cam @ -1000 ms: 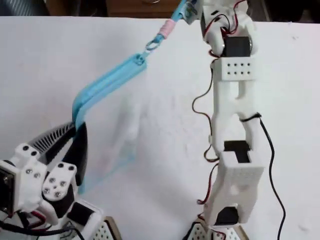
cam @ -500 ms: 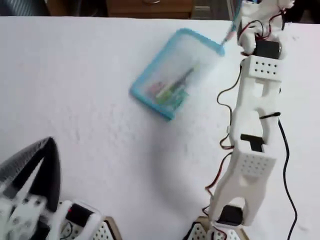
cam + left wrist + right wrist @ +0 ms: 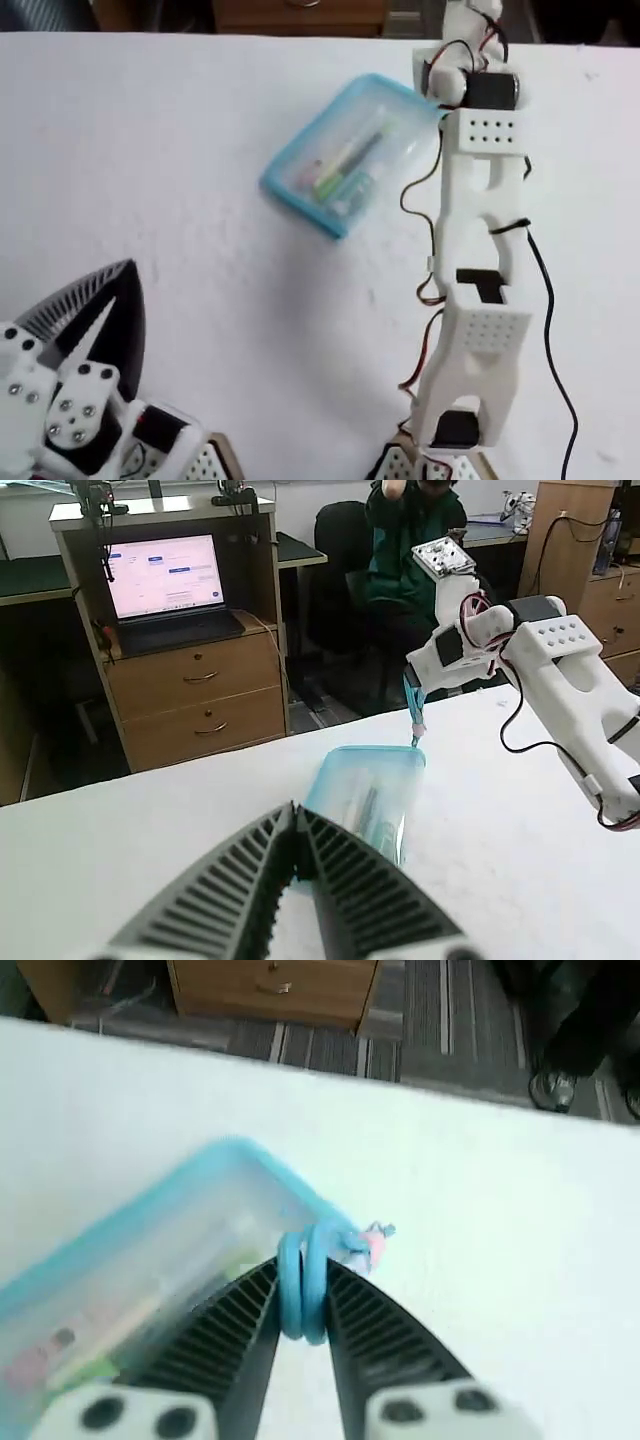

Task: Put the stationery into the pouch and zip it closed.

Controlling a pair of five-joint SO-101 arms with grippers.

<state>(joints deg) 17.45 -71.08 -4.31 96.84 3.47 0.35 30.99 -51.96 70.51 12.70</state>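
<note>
Pouch (image 3: 345, 170) lies flat on the bench (image 3: 200, 120), a clear pocket with a blue border. One corner is right up against your right gripper (image 3: 302, 1268). That gripper is pinching the blue strap loop (image 3: 300, 1310) that hangs off that corner, and the loop stands upright between its two ribbed fingers. A small pink tag (image 3: 370, 1248) sits just past the fingertips, where the strap meets the corner. In the left wrist view you can see the strap (image 3: 412, 705) rising from the corner up to the right gripper above it.

The stationery (image 3: 345, 165) is inside the pouch, showing through the clear side as pale sticks with green and pink parts. You cannot tell from these pictures whether the zip is drawn fully across.

Your left gripper (image 3: 296, 820) has its black fingers pressed together with nothing between them. It hovers over bare bench well short of the pouch, with its tips aimed toward it. In the high view it (image 3: 128, 270) sits far from the pouch, near its own base.
</note>
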